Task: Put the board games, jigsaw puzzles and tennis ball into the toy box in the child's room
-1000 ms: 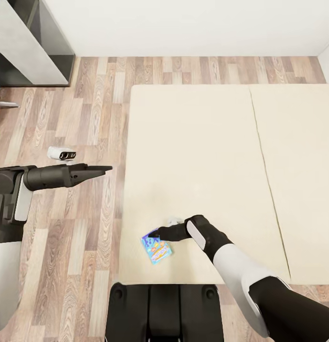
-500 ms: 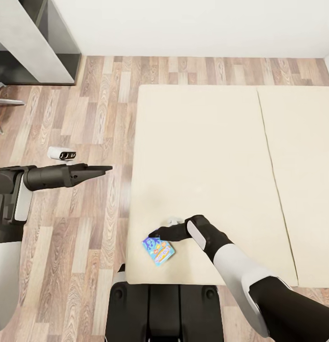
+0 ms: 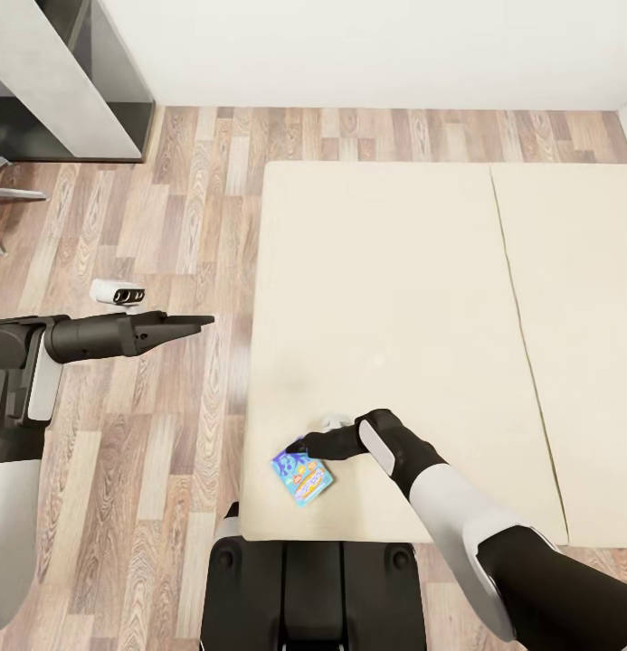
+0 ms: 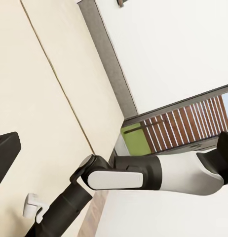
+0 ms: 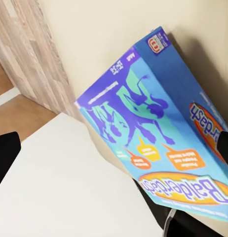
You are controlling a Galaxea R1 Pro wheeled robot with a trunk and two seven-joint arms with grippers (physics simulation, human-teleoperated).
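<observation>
A small blue board game (image 3: 303,476) with a purple and orange printed lid is at the near left corner of the cream bed (image 3: 394,298). My right gripper (image 3: 299,446) is open at the box's far end. In the right wrist view the board game (image 5: 158,133) is tilted, one side raised off the mattress, with its shadow beneath. My left gripper (image 3: 204,319) hangs over the wood floor left of the bed, open and holding nothing. The left wrist view looks across the bed (image 4: 35,89) at my right forearm (image 4: 143,173). The table and the toy box are out of view.
A grey unit (image 3: 69,81) stands against the wall at the back left. A small white device (image 3: 117,292) is mounted on my left arm. My dark base (image 3: 313,592) touches the bed's near edge. The bed's seam (image 3: 521,325) runs down its right part.
The view has shifted, so the bed shows slightly further right. The blue box has stayed with my right gripper and sits closer to the bed's left edge. The left arm is unchanged.
</observation>
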